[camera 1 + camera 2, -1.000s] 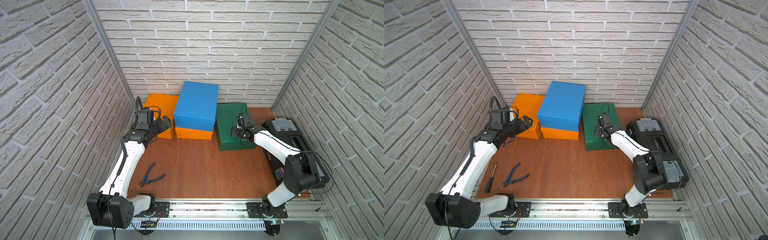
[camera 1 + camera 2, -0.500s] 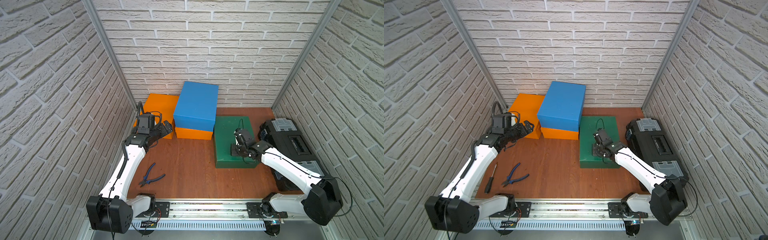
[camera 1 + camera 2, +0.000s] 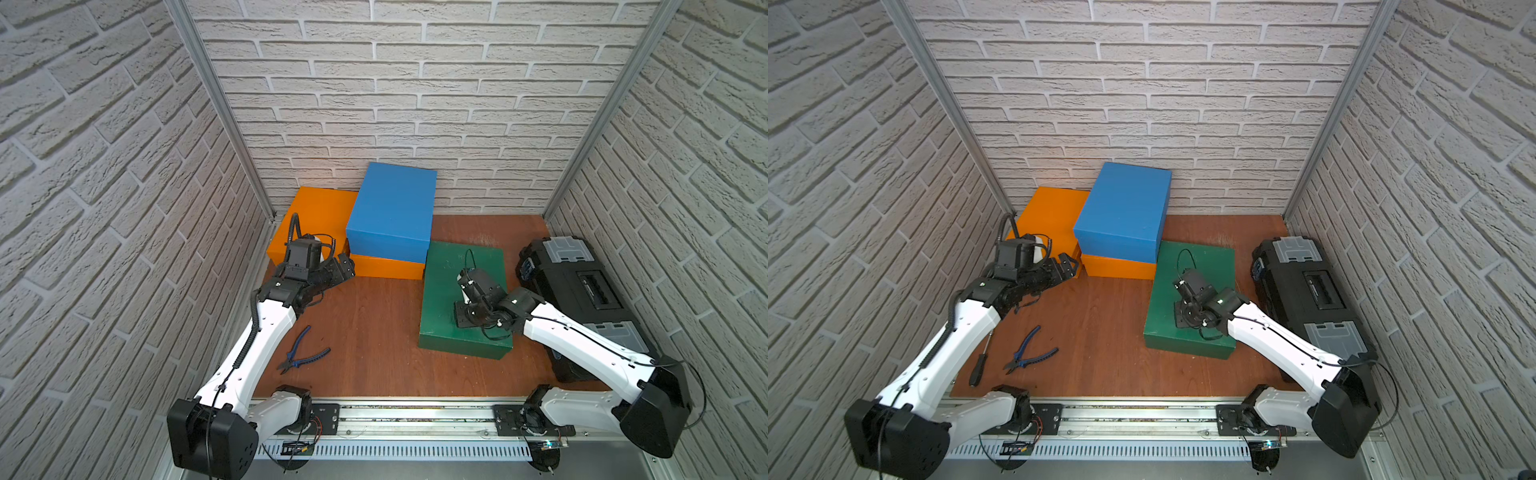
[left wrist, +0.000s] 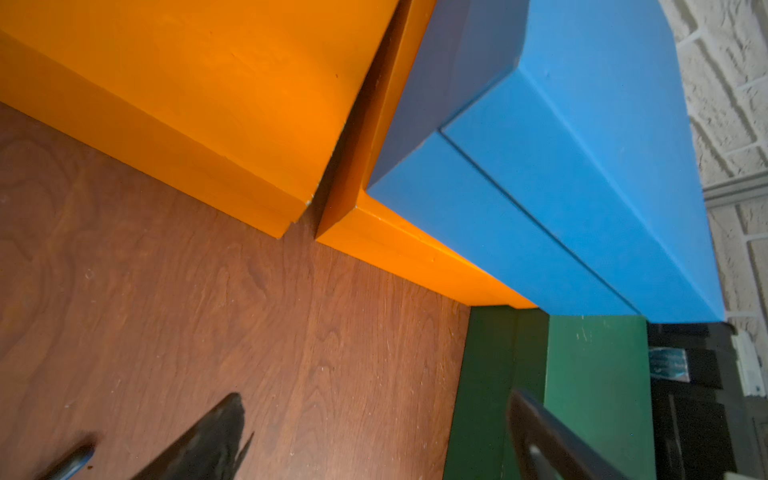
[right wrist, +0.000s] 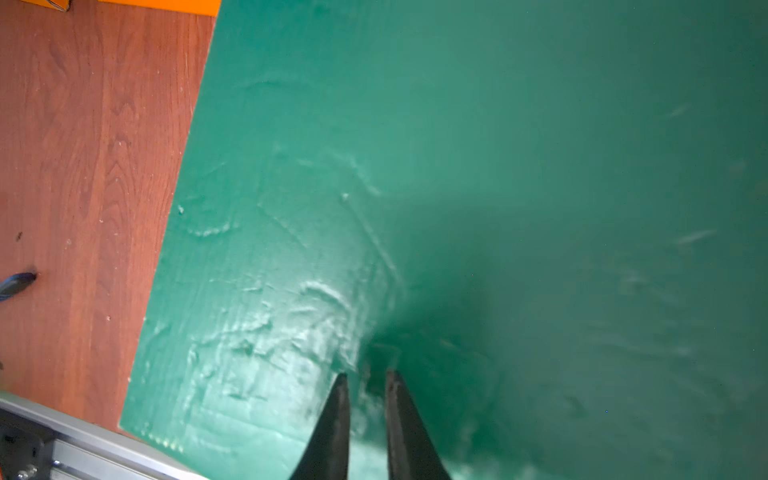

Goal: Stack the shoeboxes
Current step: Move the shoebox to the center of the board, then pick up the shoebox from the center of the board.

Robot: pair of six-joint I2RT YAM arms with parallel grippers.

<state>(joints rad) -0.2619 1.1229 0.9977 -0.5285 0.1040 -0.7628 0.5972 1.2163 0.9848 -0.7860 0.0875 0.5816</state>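
In both top views a blue shoebox (image 3: pixel 390 212) (image 3: pixel 1125 212) lies on an orange shoebox (image 3: pixel 386 268) (image 3: pixel 1117 268) at the back wall. A second orange shoebox (image 3: pixel 320 212) (image 3: pixel 1050 212) sits in the back left corner. The dark green shoebox (image 3: pixel 440 291) (image 3: pixel 1163 299) lies on the floor right of them. My right gripper (image 3: pixel 465 316) (image 5: pixel 367 374) points down at the green lid (image 5: pixel 498 166), jaws a narrow gap apart and holding nothing. My left gripper (image 3: pixel 345 268) (image 4: pixel 376 397) stands wide open and empty, well above the floor by the orange boxes' front corners.
A black toolbox (image 3: pixel 582 291) (image 4: pixel 685 395) lies along the right wall, close to the green box. Blue-handled pliers (image 3: pixel 305 353) and a screwdriver (image 3: pixel 978 365) lie on the wooden floor at front left. Brick walls close three sides; a metal rail (image 3: pixel 415 415) runs along the front.
The green box has slid from the back wall toward the front under my right gripper, whose jaws have parted slightly. My left gripper has drifted a little forward, still open.
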